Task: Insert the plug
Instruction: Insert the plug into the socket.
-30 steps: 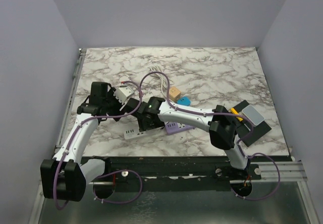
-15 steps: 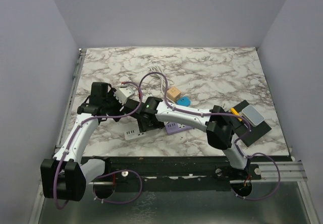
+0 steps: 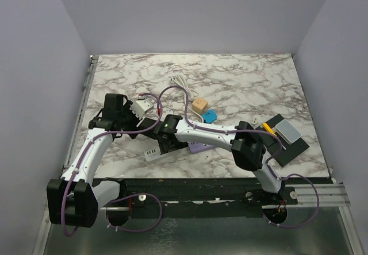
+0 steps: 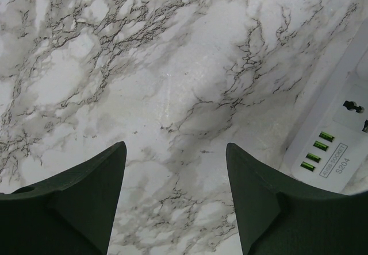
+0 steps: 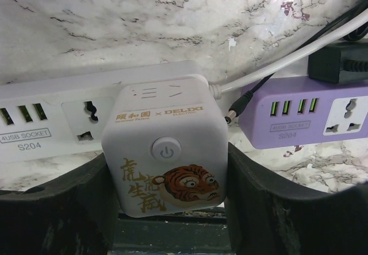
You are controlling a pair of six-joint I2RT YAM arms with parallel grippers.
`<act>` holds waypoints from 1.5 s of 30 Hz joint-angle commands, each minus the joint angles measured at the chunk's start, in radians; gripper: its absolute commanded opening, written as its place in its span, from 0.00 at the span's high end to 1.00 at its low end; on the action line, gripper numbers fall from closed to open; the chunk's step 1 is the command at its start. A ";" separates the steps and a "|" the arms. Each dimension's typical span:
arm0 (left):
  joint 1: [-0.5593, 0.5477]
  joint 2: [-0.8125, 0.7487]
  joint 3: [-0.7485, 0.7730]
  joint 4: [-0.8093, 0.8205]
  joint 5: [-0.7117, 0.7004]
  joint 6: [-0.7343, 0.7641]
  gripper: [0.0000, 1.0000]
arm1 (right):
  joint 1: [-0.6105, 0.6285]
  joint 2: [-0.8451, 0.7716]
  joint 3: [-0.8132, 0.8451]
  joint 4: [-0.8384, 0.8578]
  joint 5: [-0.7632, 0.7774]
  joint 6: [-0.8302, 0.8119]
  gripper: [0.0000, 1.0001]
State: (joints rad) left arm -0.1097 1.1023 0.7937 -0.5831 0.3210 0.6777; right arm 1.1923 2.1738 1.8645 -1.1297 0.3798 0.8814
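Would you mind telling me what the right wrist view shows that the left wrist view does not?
Only the right wrist view: the right gripper closed on a white tiger-print cube, a purple power strip and a white cable. Only the left wrist view: the left gripper, open and empty. Both: the white power strip with green USB ports and the marble table.

Right arm (image 3: 207, 133) lowered slightly (carrying the cube plug (image 5: 165, 151)).
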 commanded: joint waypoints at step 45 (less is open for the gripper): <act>0.002 0.083 0.135 -0.146 0.103 0.077 0.04 | -0.366 -0.625 -0.626 0.507 0.027 -0.477 0.00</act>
State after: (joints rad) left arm -0.1097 1.1801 0.9253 -0.7074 0.3492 0.6651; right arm 0.8371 1.5883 1.3239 -0.7956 0.4164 0.5613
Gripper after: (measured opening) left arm 0.946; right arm 0.997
